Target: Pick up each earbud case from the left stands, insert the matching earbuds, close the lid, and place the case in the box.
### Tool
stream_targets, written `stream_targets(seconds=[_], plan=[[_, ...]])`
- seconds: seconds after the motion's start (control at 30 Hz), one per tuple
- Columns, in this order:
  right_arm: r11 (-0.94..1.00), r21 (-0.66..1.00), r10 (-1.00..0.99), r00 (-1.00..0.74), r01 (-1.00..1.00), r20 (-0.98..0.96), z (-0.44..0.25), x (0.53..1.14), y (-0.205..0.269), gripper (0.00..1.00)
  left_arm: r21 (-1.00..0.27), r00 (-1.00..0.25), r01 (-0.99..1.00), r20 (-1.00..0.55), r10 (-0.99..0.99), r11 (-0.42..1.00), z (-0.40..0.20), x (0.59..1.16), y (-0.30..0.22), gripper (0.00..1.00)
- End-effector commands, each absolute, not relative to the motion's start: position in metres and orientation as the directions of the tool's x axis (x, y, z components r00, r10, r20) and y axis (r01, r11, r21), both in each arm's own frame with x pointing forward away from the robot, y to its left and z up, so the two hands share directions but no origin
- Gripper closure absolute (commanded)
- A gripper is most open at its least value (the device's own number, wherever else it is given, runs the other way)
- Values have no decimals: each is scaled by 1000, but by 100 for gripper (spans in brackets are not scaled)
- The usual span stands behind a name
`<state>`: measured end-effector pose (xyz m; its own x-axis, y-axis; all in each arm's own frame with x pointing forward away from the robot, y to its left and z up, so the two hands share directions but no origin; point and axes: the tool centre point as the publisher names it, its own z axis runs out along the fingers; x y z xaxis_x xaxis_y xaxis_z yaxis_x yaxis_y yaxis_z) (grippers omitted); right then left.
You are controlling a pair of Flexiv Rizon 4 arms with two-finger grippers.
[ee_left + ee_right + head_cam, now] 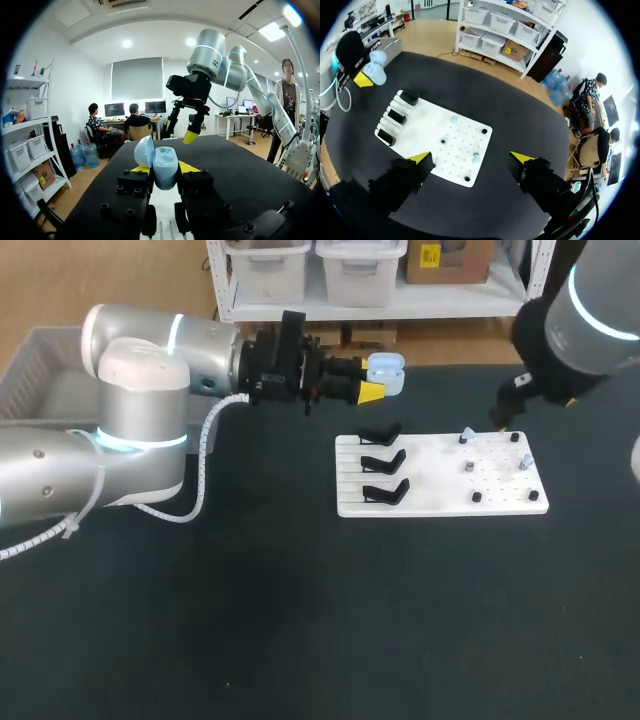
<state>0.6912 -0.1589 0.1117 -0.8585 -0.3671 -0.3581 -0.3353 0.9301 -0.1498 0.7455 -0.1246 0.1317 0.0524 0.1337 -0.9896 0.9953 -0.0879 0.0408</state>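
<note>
My left gripper is shut on a light blue earbud case, held in the air behind the white board. The case sits between my fingers with its lid open. Three black stands on the board's left side hold nothing. Small earbuds sit among pegs on the board's right side. My right gripper hangs open above that side of the board, over the earbuds. It shows ahead of the case as the right gripper.
A grey bin stands at the far left behind my left arm. Black pegs dot the board's right half. Dark tabletop spreads in front of the board.
</note>
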Motion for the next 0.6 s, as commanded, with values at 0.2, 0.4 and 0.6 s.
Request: stream_targets(seconds=[0.2, 0.4, 0.6], plan=[[918, -124, -397, -882, -378, -253, 95, 691, -167, 0, 44, 55, 996, -990, 131, -83, 131, 744, -124, 100], [902, -118, -431, -877, -415, -211, 86, 687, -169, 22, 44, 55, 996, -990, 131, -83, 131, 744, -124, 100], [893, -117, -448, -877, -433, -173, 74, 683, -169, 34, 44, 55, 996, -990, 131, -83, 131, 744, -124, 100]])
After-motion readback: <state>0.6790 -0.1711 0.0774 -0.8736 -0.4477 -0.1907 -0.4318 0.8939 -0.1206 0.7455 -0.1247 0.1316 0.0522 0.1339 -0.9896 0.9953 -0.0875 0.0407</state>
